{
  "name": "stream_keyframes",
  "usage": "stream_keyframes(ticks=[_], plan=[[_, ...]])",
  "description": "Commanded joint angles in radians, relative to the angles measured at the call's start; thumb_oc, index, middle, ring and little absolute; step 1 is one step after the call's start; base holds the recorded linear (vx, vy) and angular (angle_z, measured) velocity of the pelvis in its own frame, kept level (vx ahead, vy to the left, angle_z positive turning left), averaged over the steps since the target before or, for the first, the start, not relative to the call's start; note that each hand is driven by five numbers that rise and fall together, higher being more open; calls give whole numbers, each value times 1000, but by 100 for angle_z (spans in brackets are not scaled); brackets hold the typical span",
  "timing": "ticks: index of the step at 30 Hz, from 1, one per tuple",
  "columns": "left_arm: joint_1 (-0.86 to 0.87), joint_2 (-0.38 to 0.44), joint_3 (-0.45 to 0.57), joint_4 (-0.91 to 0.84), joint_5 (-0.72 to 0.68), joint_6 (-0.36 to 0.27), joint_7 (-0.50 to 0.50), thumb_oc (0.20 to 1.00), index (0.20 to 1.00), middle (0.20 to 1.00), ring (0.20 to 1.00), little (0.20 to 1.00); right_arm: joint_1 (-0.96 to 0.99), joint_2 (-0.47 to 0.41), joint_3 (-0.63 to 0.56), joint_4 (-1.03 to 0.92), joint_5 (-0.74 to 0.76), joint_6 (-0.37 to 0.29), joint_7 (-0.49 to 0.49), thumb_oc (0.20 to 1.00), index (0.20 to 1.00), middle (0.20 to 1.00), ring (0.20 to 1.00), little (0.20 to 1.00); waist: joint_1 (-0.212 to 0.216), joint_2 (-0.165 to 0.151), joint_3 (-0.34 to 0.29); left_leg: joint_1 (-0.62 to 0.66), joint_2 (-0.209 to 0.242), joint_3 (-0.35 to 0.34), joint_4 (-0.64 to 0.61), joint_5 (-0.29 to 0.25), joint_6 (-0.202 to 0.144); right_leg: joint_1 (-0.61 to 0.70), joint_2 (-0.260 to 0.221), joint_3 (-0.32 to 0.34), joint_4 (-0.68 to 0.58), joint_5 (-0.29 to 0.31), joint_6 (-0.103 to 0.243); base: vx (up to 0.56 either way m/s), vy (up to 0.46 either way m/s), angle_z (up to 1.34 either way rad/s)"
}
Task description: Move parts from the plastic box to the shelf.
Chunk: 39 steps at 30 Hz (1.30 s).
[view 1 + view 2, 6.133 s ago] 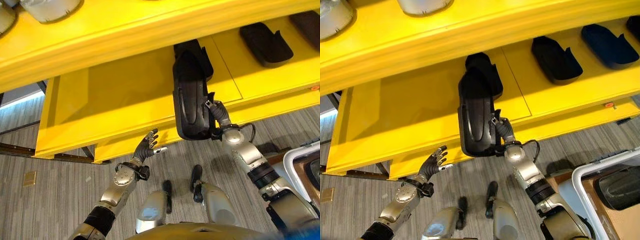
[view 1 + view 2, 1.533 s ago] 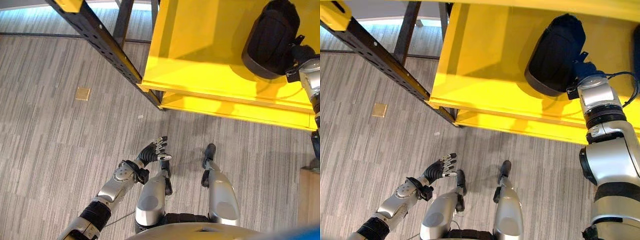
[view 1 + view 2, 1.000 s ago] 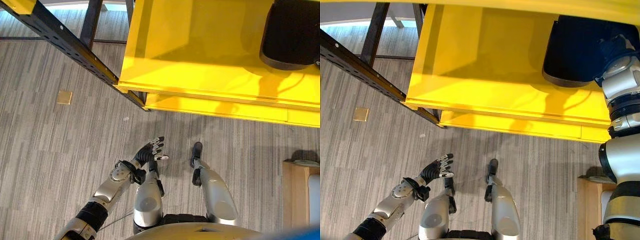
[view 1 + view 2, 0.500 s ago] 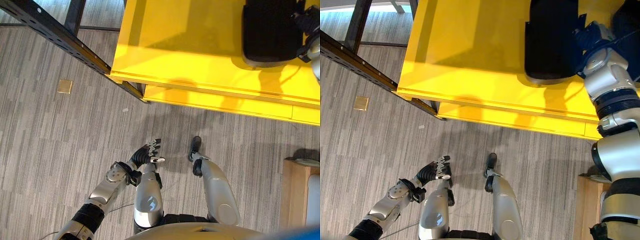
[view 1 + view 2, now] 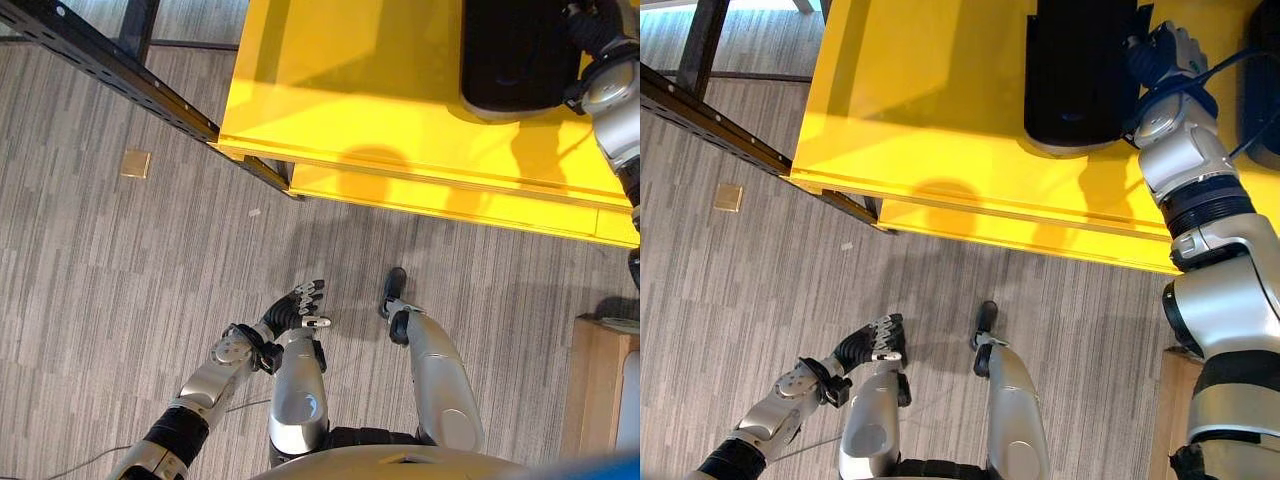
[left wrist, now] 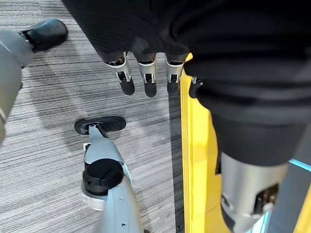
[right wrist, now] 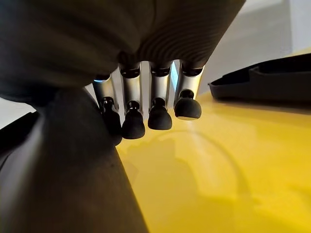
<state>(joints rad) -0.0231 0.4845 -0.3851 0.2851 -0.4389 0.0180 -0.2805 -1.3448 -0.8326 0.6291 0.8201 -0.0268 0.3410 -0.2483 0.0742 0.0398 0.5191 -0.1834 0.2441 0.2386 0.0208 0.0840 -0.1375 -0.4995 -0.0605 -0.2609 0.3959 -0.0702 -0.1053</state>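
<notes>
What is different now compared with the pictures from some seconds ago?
The black part, which overhung the front edge of the yellow shelf, now lies wholly on it, further in. The right robot hand stays at its side; its grip is unclear. The left robot hand stays open and low.

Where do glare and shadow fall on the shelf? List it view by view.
Right wrist view: a pale sheen of reflected light runs across the yellow shelf. Right eye view: the shelf is brightest along its front, dimmer deeper in, and the robot throws a soft shadow toward the front edge.
</notes>
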Motion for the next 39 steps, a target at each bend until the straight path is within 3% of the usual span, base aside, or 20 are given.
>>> stream_keyframes(ticks=[1,20,39], plan=[[43,18,-36,-28,24,-22,-22,1000,1000,1000,1000,1000,-101,-27,-46,-31,8,-50,-83,200,200,200,200,200,14,-20,0,21,153,-63,82,72,-36,28,-71,69,78,-52,136,49,-10,7],[56,-5,-28,71,37,-69,-46,1000,1000,1000,1000,1000,-85,-23,-94,-19,81,-9,-151,200,200,200,200,200,20,-34,1,-67,163,-108,144,72,-21,-85,-80,70,297,-145,103,61,-27,2],[66,-15,-26,69,26,-101,-40,1000,1000,1000,1000,1000,-86,-46,-54,25,-3,6,-94,200,200,200,200,200,15,-23,1,-103,149,-114,159,80,-20,-132,-95,80,324,-157,94,0,-1,1]])
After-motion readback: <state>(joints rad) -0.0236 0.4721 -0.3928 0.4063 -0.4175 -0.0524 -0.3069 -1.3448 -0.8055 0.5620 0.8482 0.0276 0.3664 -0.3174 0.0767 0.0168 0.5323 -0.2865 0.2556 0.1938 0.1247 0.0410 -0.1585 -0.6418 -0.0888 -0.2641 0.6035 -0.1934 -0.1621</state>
